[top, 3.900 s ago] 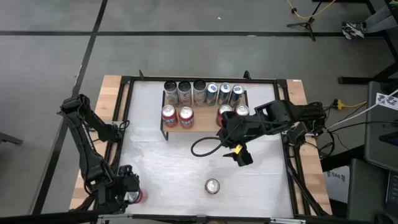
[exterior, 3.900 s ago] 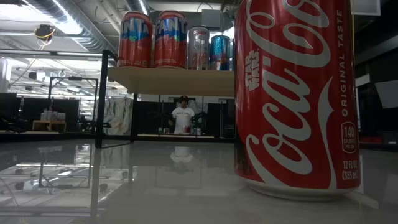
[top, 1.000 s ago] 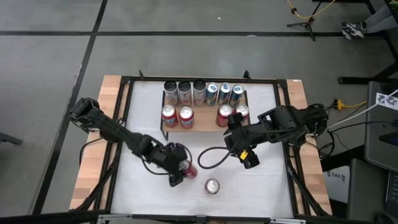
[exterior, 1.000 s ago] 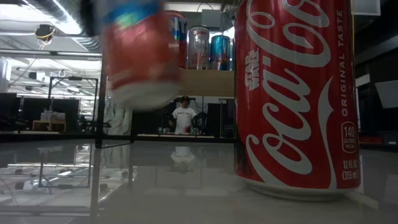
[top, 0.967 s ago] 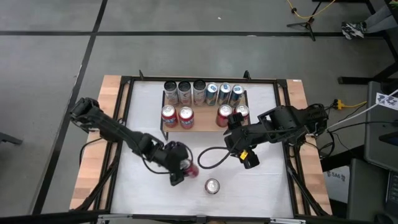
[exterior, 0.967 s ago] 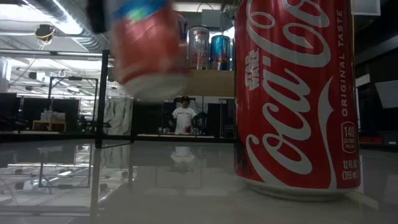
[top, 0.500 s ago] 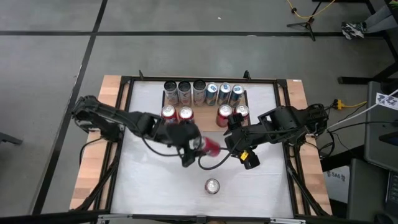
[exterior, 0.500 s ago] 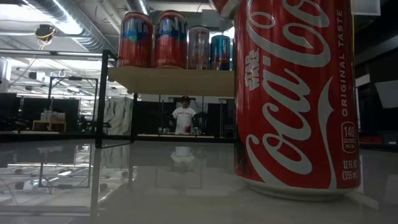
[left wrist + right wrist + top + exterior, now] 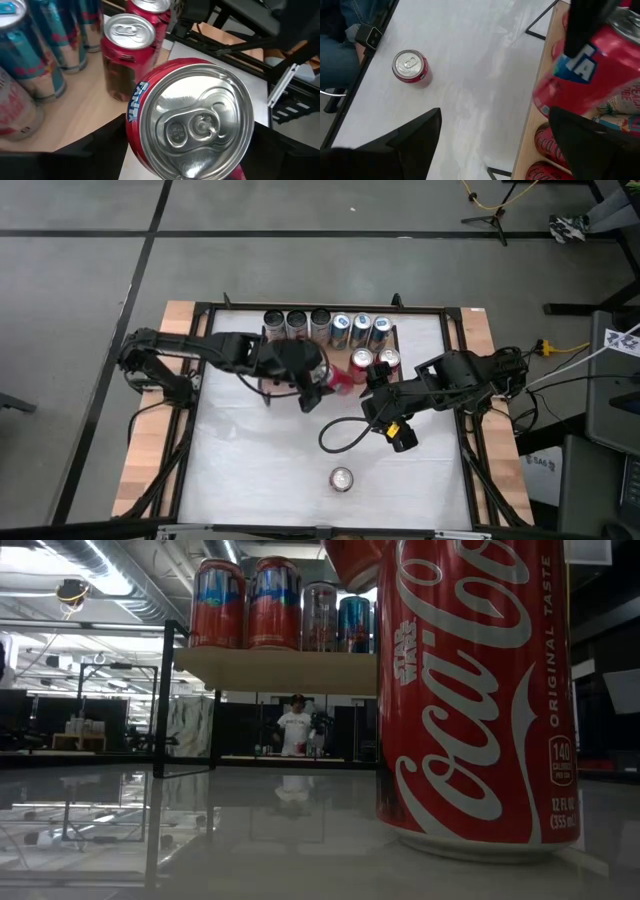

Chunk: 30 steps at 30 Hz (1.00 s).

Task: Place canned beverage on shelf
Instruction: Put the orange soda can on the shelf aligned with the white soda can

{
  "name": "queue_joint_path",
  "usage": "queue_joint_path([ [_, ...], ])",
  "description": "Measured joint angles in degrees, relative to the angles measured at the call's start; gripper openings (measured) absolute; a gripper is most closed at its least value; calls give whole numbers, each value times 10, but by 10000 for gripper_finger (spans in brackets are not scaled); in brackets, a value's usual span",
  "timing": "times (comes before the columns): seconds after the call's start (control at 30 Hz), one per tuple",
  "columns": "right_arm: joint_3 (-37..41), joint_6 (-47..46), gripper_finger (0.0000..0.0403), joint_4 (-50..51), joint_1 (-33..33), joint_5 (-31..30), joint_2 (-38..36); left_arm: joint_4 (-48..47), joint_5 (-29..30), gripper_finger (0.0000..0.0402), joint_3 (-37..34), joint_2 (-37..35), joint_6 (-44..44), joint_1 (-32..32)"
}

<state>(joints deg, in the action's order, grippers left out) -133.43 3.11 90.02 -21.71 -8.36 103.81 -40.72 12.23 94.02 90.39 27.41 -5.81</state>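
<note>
Light wood tops the shelf (image 9: 325, 380), a low rack on thin black legs at the far side of the white table (image 9: 250, 470). It already carries a back row of tall cans (image 9: 322, 326), silver and blue, and a front row of red cans (image 9: 375, 361) with a free stretch in the middle. This looks like the carrying step: the left gripper (image 9: 322, 386) holds a red Fanta can (image 9: 192, 117) tilted in the air over the front edge of the shelf, right by that free stretch, its fingers clamped on the body. In my judgement the next move calls for righting the can, easing it down into the gap without knocking the red neighbours, then opening the fingers. The right gripper (image 9: 392, 430) waits with fingers spread and nothing between them, just in front of the shelf's right end. Smaller still, a lone Coca-Cola can (image 9: 342, 479) stands near the table's front edge, yet to be shelved.
</note>
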Motion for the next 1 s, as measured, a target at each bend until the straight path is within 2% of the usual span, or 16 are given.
queue_joint_path([
  [0.43, 0, 0, 358, 0, 0, 2, 0, -25, -22, 296, 0, 0, -11, 59],
  [1.0, 0, 0, 358, 0, 0, 4, 0, -76, -12, 296, 1, 0, 6, 65],
])
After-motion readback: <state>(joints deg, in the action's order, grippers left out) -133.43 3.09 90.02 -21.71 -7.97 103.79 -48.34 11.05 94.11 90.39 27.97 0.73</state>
